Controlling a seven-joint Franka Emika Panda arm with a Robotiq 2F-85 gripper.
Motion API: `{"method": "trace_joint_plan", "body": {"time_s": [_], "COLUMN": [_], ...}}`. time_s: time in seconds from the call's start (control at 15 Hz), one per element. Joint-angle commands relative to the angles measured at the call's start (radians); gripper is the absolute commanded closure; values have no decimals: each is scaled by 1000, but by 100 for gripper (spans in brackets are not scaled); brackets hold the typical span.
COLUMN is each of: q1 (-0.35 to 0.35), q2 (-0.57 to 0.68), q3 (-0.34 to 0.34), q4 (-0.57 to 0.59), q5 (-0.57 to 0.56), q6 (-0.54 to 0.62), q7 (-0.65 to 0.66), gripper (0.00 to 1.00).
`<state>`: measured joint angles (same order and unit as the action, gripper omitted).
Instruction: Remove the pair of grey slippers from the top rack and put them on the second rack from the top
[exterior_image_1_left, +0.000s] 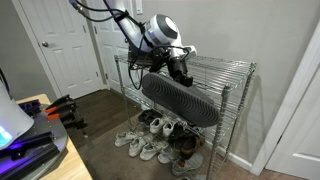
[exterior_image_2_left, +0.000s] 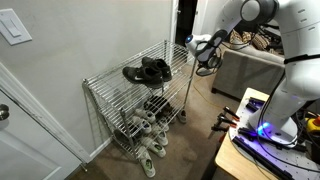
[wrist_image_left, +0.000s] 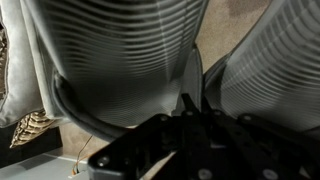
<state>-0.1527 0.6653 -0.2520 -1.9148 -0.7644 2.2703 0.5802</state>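
While the gripper (exterior_image_1_left: 180, 70) seems clamped on the grey slippers (exterior_image_1_left: 182, 100) by one thin edge, they could slip free or snag the top rack's (exterior_image_1_left: 226, 67) near wires.

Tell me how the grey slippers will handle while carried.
Likely light: the slippers hang tilted from the gripper alone. Probably fairly stiff: they look straight, not drooping. Their ribbed surface in the wrist view should resist slipping.

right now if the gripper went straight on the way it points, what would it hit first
The slippers: they hang from the fingers and fill the wrist view. Past them probably the floor beside the rack, though depth is unclear.
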Motion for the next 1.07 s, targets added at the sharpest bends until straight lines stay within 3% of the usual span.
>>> {"method": "trace_joint_plan", "body": {"time_s": [0.0,0.33,1.0], "q1": [-11,-10,8], "q2": [19,46,94], "q3": [-20,-36,-97], "q4": [-55,-116,-235], "q5": [20,6,9], "q6": [68,123,516], "q7": [-45,-115,-147], "gripper": [95,95,96]}}
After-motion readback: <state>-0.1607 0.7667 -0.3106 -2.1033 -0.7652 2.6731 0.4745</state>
